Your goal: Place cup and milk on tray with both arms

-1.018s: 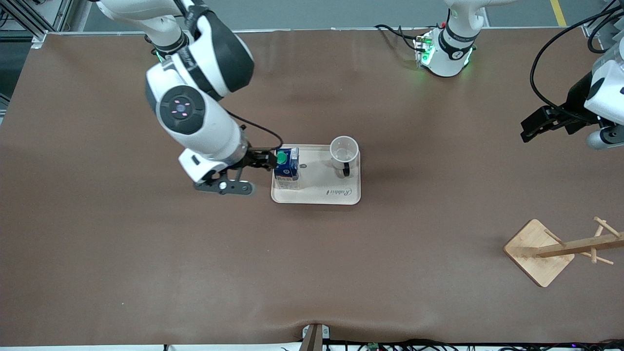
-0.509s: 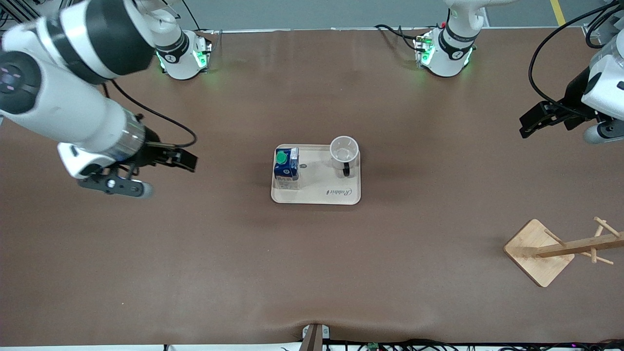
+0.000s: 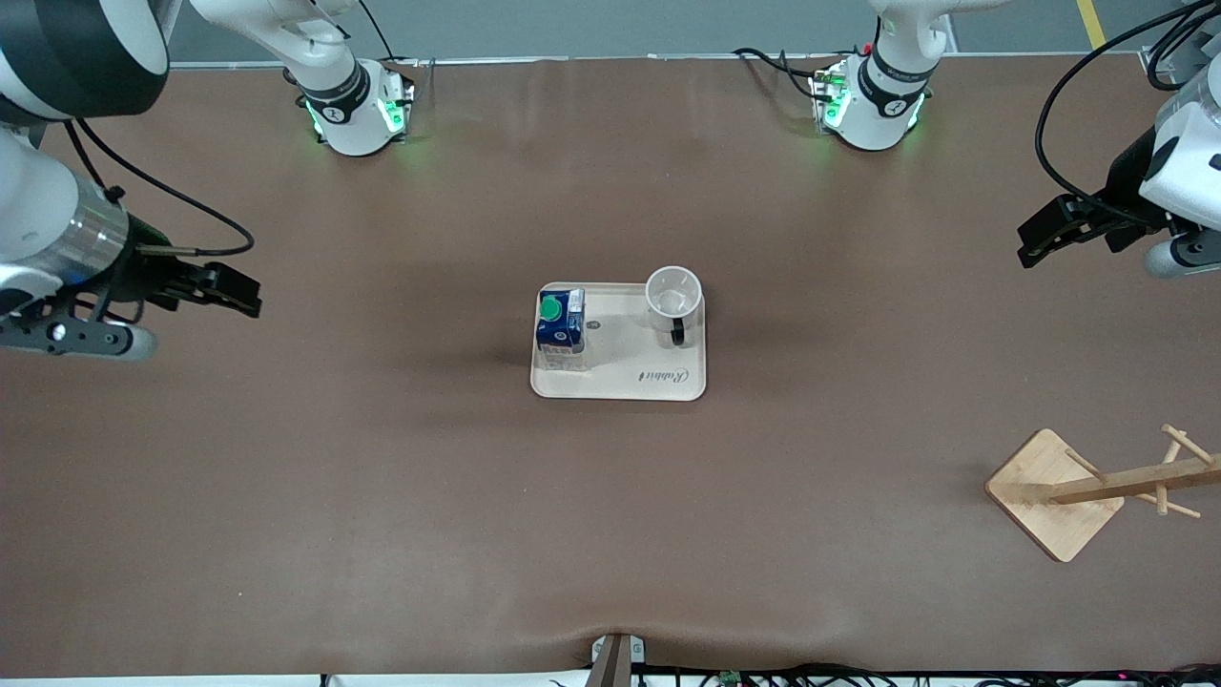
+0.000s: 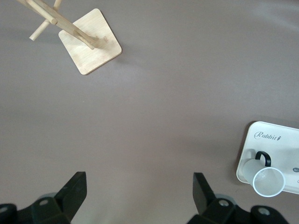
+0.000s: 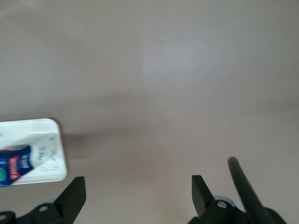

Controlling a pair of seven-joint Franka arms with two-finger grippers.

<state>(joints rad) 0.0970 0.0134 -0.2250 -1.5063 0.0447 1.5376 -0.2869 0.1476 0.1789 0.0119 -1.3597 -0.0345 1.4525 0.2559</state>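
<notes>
The tray (image 3: 658, 382) lies on the brown table (image 3: 382, 496), about midway between the two arms' ends, with its "Rabbit" script along the edge nearer the front camera. The milk (image 3: 561, 324) stands upright on the tray at the end toward the right arm, its green cap on top. The cup (image 3: 673, 296) stands upright and empty at the tray's end toward the left arm, its black handle pointing toward the front camera; cup and milk are apart, with bare tray between them. The right gripper (image 3: 234, 291) hangs over bare table at the right arm's end, well apart from the tray, its fingers (image 5: 72, 198) spread wide with nothing between them. The left gripper (image 3: 1040, 239) hangs over the table at the left arm's end, likewise well clear of the tray, its fingers (image 4: 74, 189) also parted and empty. A wooden rack (image 3: 1097, 487) stands upright on its square base at the left arm's end, nearer the front camera than the tray.
</notes>
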